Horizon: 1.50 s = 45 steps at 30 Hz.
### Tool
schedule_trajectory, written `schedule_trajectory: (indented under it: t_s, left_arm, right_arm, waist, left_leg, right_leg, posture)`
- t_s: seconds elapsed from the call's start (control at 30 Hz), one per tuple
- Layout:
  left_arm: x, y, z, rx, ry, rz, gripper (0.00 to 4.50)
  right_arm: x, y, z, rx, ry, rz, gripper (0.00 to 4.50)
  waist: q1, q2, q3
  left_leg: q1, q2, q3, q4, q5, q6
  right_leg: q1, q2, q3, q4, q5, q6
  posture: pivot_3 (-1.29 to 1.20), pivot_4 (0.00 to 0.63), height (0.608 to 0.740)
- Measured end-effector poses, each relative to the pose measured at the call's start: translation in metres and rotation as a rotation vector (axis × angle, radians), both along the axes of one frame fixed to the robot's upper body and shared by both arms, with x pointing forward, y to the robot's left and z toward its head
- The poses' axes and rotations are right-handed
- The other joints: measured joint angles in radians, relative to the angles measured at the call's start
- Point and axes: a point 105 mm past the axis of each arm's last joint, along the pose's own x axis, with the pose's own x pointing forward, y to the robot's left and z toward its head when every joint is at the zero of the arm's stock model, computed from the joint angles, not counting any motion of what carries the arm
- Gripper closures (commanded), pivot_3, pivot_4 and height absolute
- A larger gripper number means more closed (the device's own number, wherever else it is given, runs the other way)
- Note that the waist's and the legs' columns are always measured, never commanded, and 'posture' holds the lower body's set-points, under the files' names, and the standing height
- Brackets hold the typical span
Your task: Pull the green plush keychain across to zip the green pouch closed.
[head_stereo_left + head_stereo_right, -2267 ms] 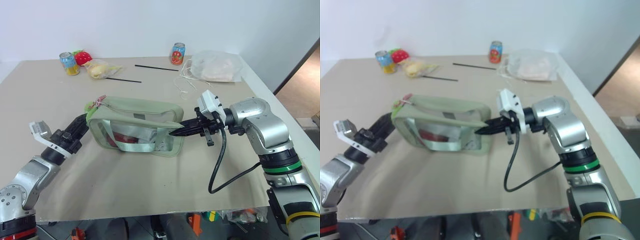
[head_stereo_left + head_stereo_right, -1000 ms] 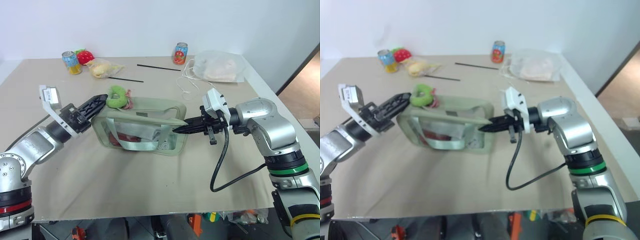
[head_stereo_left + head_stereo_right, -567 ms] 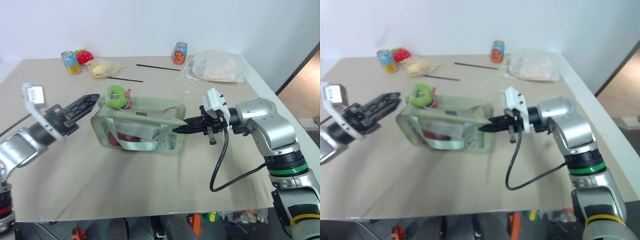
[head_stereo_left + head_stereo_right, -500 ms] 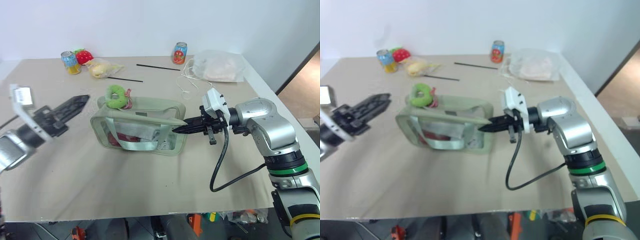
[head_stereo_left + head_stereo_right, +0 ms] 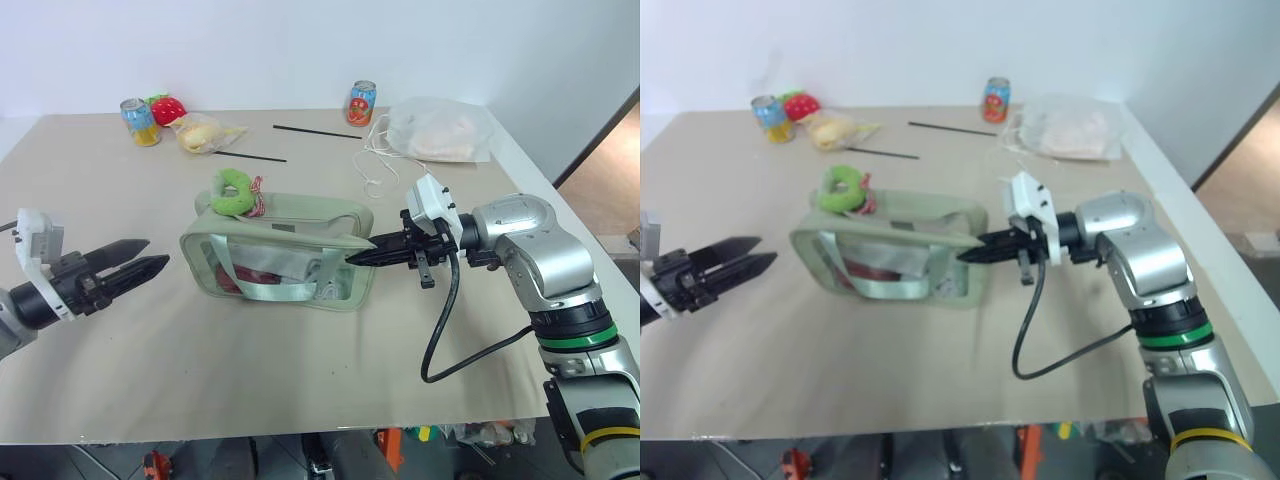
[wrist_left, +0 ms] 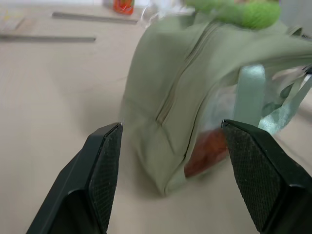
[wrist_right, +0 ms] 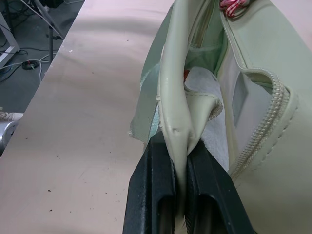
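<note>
Right wrist view: right gripper pinches the green pouch flap to steady it; left gripper gapes empty.

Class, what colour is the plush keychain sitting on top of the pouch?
Bright lime green; the plush keychain shows best in the left eye view.

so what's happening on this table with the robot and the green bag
A two-armed robot is working on a green pouch standing on the table. Its right gripper is shut on a flap at one end of the pouch, holding it. The left gripper hovers open beside the other end, touching nothing. The green plush keychain rests on top of the pouch at that end. In the right wrist view the pouch top gapes at the held end.
</note>
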Motion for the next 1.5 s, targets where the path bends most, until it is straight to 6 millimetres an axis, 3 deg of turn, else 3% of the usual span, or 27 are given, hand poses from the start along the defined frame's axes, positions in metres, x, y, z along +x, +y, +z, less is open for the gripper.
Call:
schedule_trajectory:
  t_s: [0.27, 0.37, 0.57, 0.7, 1.03, 1.27, 1.43, 1.5]
  left_arm:
    - [0.006, -0.021, -0.003, 0.01, -0.006, -0.102, 1.15]
    - [0.006, -0.027, -0.012, 0.026, 0.025, -0.139, 1.15]
    - [0.013, -0.036, -0.015, 0.018, 0.024, -0.164, 2.94]
    - [0.014, -0.037, -0.018, 0.0, 0.027, -0.156, 4.39]
    - [0.018, -0.038, -0.009, -0.013, 0.015, -0.147, 4.46]
    - [0.016, -0.036, -0.017, 0.021, 0.02, -0.145, 4.5]
    - [0.016, -0.038, -0.019, 0.031, 0.0, -0.146, 4.5]
    - [0.015, -0.039, -0.021, 0.039, -0.007, -0.147, 4.5]
  right_arm:
    - [0.0, -0.001, 0.0, -0.003, 0.004, -0.008, 4.5]
    - [0.0, 0.0, 0.0, -0.004, 0.001, -0.011, 4.5]
    - [0.0, -0.001, 0.001, -0.005, -0.004, -0.018, 4.5]
    - [0.001, -0.003, 0.0, -0.01, -0.003, -0.025, 4.5]
    - [0.0, -0.004, 0.001, -0.007, 0.0, -0.028, 4.5]
    - [0.001, -0.012, 0.011, 0.065, 0.057, -0.052, 2.06]
    - [-0.001, -0.038, 0.027, 0.084, 0.051, -0.104, 0.29]
    - [0.004, -0.049, 0.035, 0.122, 0.037, -0.155, 0.05]
  waist:
    - [0.0, 0.0, 0.0]
    - [-0.001, 0.0, 0.0]
    - [-0.001, 0.0, 0.0]
    - [0.0, 0.0, 0.0]
    - [-0.001, 0.0, 0.0]
    - [0.001, 0.0, 0.0]
    - [0.002, 0.0, 0.0]
    - [0.0, 0.0, 0.0]
  left_leg:
    - [-0.001, 0.0, 0.001, 0.0, 0.0, 0.0]
    - [-0.001, 0.0, 0.002, 0.0, 0.0, 0.0]
    - [-0.002, 0.0, 0.002, 0.0, 0.0, 0.001]
    - [-0.002, 0.0, 0.002, 0.0, 0.0, 0.001]
    - [-0.002, 0.0, 0.002, 0.001, 0.0, 0.001]
    - [-0.002, 0.0, 0.002, 0.002, 0.0, 0.001]
    - [-0.002, -0.001, 0.003, 0.002, 0.0, 0.001]
    - [-0.002, -0.001, 0.004, 0.002, -0.001, 0.002]
  right_leg:
    - [0.0, 0.0, 0.001, 0.0, 0.0, 0.001]
    - [0.0, 0.0, 0.002, 0.0, 0.0, 0.001]
    - [0.001, 0.0, 0.002, 0.0, 0.001, 0.001]
    - [0.0, 0.0, 0.002, 0.0, 0.001, 0.001]
    - [0.0, 0.001, 0.003, 0.0, 0.001, 0.001]
    - [0.001, 0.0, 0.003, 0.0, 0.001, 0.001]
    - [0.001, 0.0, 0.003, 0.0, 0.001, 0.001]
    - [0.003, 0.0, 0.004, 0.0, 0.001, 0.001]
  posture:
    - [0.0, 0.15, 0.74]
    - [0.0, 0.15, 0.74]
    - [0.0, 0.15, 0.74]
    - [0.0, 0.15, 0.74]
    - [0.0, 0.15, 0.74]
    - [0.0, 0.15, 0.74]
    - [0.0, 0.15, 0.74]
    - [0.0, 0.15, 0.74]
